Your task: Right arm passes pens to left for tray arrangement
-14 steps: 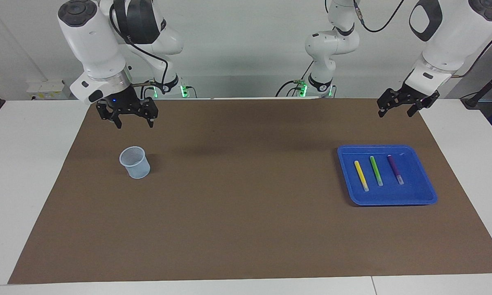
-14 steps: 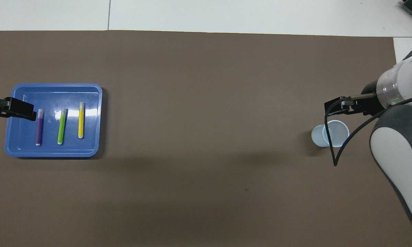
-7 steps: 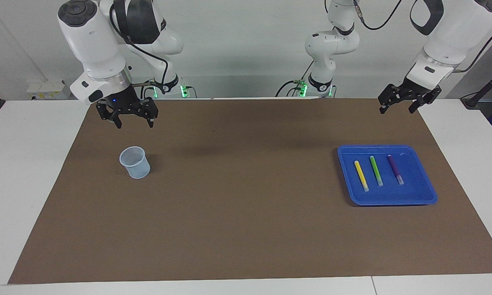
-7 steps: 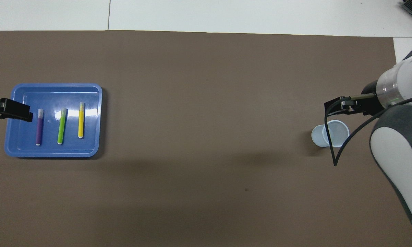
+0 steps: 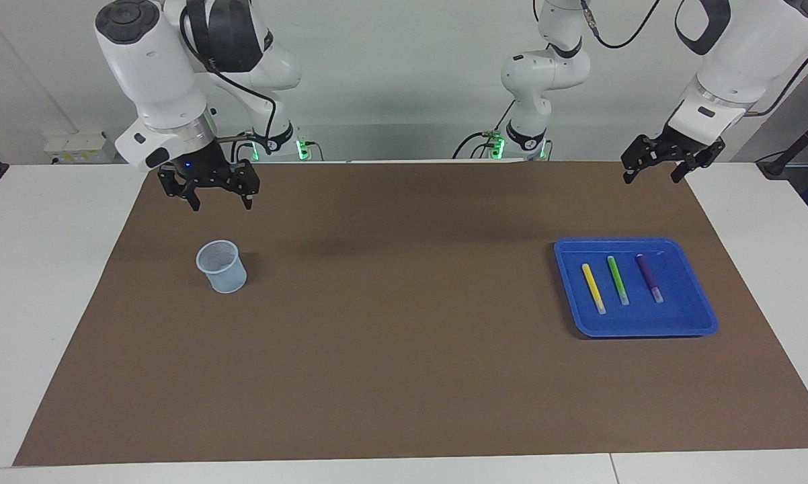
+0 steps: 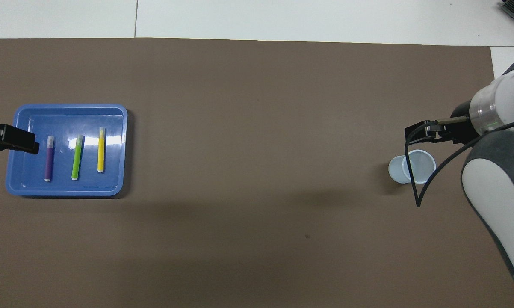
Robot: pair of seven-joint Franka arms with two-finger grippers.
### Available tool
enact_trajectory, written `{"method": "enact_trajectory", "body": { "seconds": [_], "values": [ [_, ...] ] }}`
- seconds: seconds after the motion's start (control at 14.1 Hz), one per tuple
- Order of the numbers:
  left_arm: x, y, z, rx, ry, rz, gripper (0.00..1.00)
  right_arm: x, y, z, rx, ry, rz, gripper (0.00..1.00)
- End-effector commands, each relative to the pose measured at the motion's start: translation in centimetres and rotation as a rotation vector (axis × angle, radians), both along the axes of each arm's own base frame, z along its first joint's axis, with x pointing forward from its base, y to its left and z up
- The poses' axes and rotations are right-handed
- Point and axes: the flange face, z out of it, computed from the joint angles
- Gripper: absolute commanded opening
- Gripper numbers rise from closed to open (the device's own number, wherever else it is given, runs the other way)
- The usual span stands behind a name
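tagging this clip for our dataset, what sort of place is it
Probably a robotics lab: two white jointed robot arms fixed at a plain white table covered by a brown paper mat, holding only staged props, like a shallow blue plastic tray.

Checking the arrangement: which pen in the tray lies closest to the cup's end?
The yellow pen; the green pen is in the middle, the purple pen outermost.

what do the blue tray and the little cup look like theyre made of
Blue tray: probably glossy moulded plastic; its floor shows bright glare, and its corners are rounded. Cup: likely thin translucent plastic, pale blue, with a mesh-like pattern showing inside; it could be frosted.
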Motion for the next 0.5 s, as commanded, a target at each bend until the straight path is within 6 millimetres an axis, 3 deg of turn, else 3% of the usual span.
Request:
{"method": "enact_trajectory", "body": {
  "seconds": [0.0,0.43],
  "values": [
    [-0.02,0.06,0.51,-0.002,0.008,0.010,1.00,-0.62,-0.25,0.28,0.003,-0.008,0.002,1.00],
    [0.11,0.23,0.49,-0.002,0.002,0.013,1.00,-0.62,-0.26,0.28,0.002,-0.009,0.002,1.00]
  ]
}}
